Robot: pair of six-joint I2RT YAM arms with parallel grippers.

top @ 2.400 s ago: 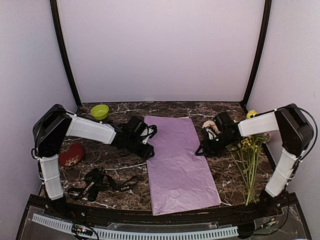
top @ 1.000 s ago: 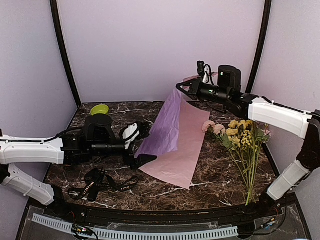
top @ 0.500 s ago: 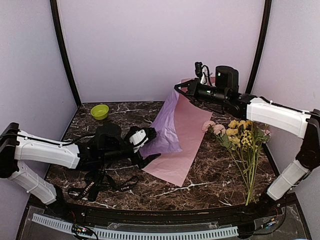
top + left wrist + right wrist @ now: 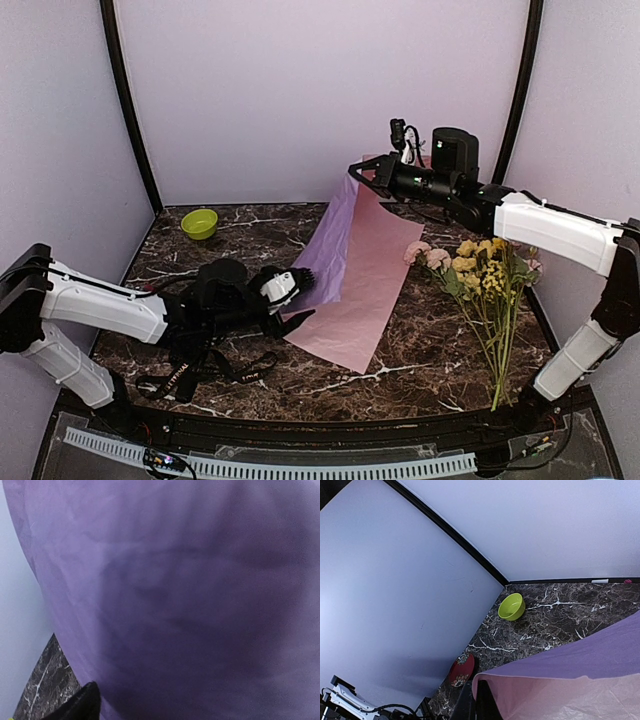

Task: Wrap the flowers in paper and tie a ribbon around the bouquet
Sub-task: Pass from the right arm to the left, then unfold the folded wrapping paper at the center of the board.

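Observation:
The lilac-purple paper (image 4: pixel 355 270) hangs slanted from one raised corner down to the table. My right gripper (image 4: pixel 356 172) is shut on that corner, high above the back of the table; in the right wrist view its fingers (image 4: pixel 470 706) pinch the sheet's edge (image 4: pixel 570 675). My left gripper (image 4: pixel 294 300) lies low at the paper's left edge, jaws spread. Its wrist view is filled by the paper (image 4: pixel 175 605), with one dark fingertip (image 4: pixel 82 706) at the bottom left. The flowers (image 4: pixel 482 275) lie at the right. The black ribbon (image 4: pixel 205 372) lies at the front left.
A green bowl (image 4: pixel 200 222) stands at the back left, also in the right wrist view (image 4: pixel 511 606). A red patterned plate (image 4: pixel 461 670) lies at the left, hidden under my left arm in the top view. The marble table (image 4: pixel 430 350) is walled on three sides.
My left arm has risen and turned, its gripper staying at the paper's left edge. My right gripper keeps the paper's corner raised in nearly the same place.

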